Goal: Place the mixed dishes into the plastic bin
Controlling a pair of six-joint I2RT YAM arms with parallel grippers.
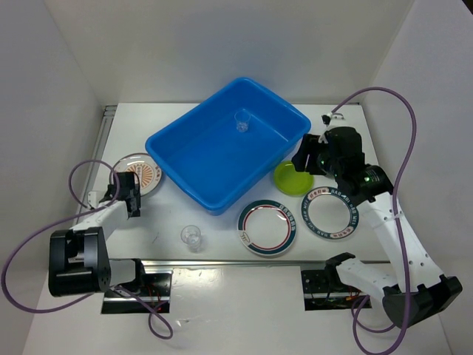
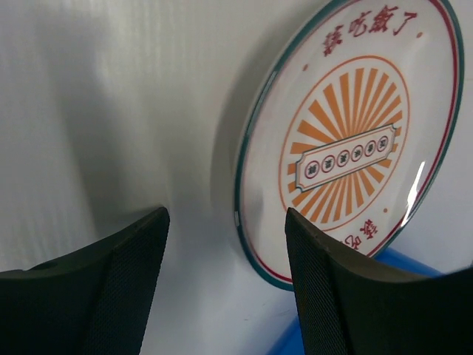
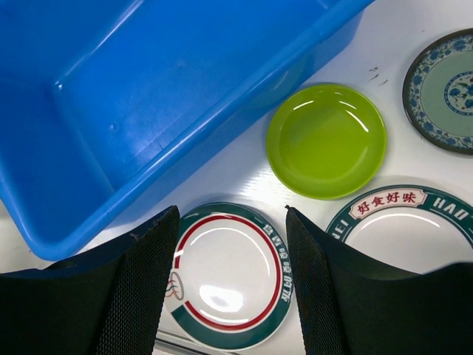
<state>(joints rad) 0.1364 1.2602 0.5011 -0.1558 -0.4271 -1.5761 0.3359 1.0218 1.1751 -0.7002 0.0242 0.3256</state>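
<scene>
The blue plastic bin (image 1: 194,159) stands mid-table with one clear cup (image 1: 242,124) inside. The orange-sunburst plate (image 1: 147,172) lies left of it; my left gripper (image 1: 130,189) is open and empty at its near edge, the plate (image 2: 347,140) just beyond the fingertips. My right gripper (image 1: 305,157) is open and empty, hovering over the lime-green plate (image 1: 293,177). In the right wrist view a teal-and-red-rimmed plate (image 3: 229,285) shows between the fingers, with the lime plate (image 3: 325,140), a second rimmed plate (image 3: 414,222) and the dark teal saucer (image 3: 447,89) beyond.
A second clear cup (image 1: 191,237) stands on the table near the front, between the arms. The two rimmed plates (image 1: 267,227) (image 1: 330,213) lie right of it. White walls enclose the table on three sides. The saucer is hidden under the right arm in the top view.
</scene>
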